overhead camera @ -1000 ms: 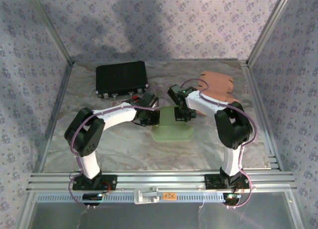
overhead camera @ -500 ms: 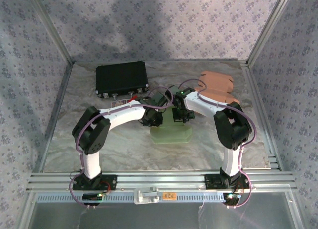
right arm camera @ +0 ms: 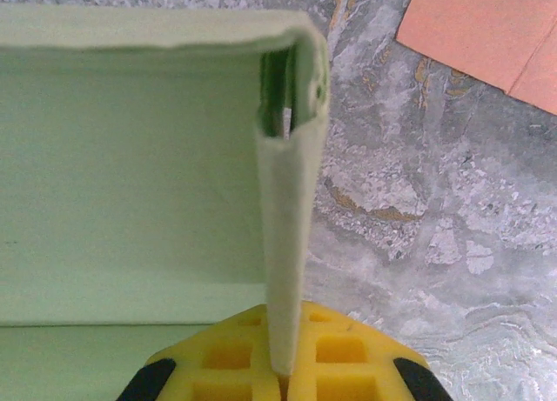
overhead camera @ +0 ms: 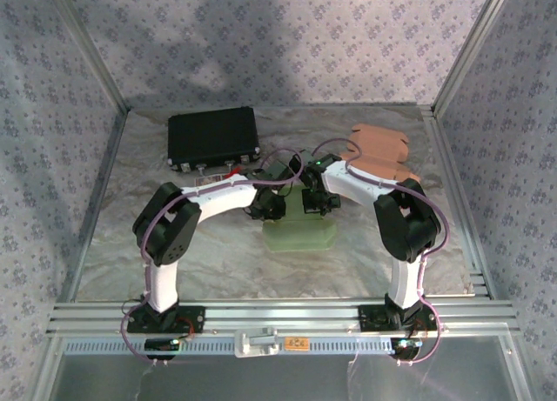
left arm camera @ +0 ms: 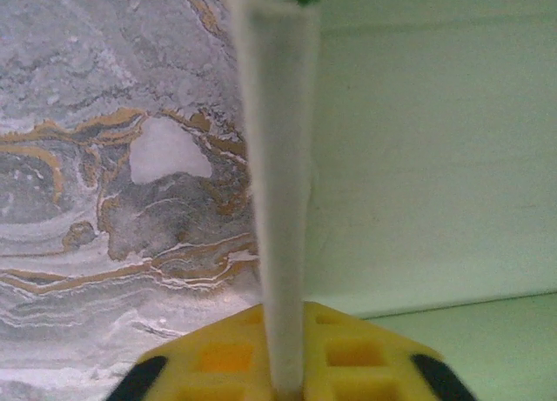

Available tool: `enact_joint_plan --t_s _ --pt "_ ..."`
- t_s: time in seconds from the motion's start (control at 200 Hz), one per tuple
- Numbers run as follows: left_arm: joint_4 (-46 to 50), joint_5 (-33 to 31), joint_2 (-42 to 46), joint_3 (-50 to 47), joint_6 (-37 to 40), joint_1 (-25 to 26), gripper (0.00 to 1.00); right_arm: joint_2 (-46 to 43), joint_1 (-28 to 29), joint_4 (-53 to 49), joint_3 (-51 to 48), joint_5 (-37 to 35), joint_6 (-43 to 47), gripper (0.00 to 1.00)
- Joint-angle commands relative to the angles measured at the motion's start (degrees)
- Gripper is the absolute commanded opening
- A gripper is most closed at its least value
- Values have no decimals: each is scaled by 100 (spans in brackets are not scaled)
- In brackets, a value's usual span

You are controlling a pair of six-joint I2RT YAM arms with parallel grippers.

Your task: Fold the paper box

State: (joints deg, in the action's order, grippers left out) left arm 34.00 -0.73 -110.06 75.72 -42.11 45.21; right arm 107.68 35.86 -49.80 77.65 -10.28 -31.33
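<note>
marbled grey table (overhead camera: 174, 244) inside a cell with patterned fabric walls (overhead camera: 261, 44). the pale green paper box (overhead camera: 300, 227) sits at centre, between both arms. the left gripper (left arm camera: 283, 379) is clamped on the box's left side wall (left arm camera: 277, 183), seen edge-on and upright between its jaws. the right gripper (right arm camera: 283, 366) is clamped likewise on the right side wall (right arm camera: 287, 201), whose doubled layers gape slightly at the far corner.

hazards, as judged:
- uneven pull by either arm may skew or tear the thin walls.
- release before the doubled layer is seated may let it spring open.
- both wrists work close together over the box; a small inward move may bring them into contact.

surroundings: a black case (overhead camera: 213, 138) lies behind the left arm. an orange cardboard sheet (overhead camera: 380, 153) lies flat behind the right arm, partly overlapped by its forearm in the top view. neither touches the box, but both likely limit travel toward the rear.
</note>
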Motion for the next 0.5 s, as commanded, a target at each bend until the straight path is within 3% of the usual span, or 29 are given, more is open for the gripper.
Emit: enact_joint_plan --t_s 0.0,0.255,0.34,0.5 --pt "2 30 -102 48 79 -10 0 -80 68 -47 -3 -88 -110 0" --pt "293 -461 -138 138 -157 127 0 -107 123 -22 -17 -97 -145 0" --pt "307 -489 -180 188 -130 132 18 -112 116 -21 -36 -101 -145 0" --pt "355 -507 -294 346 -52 137 20 -133 128 -15 -71 -93 -146 0"
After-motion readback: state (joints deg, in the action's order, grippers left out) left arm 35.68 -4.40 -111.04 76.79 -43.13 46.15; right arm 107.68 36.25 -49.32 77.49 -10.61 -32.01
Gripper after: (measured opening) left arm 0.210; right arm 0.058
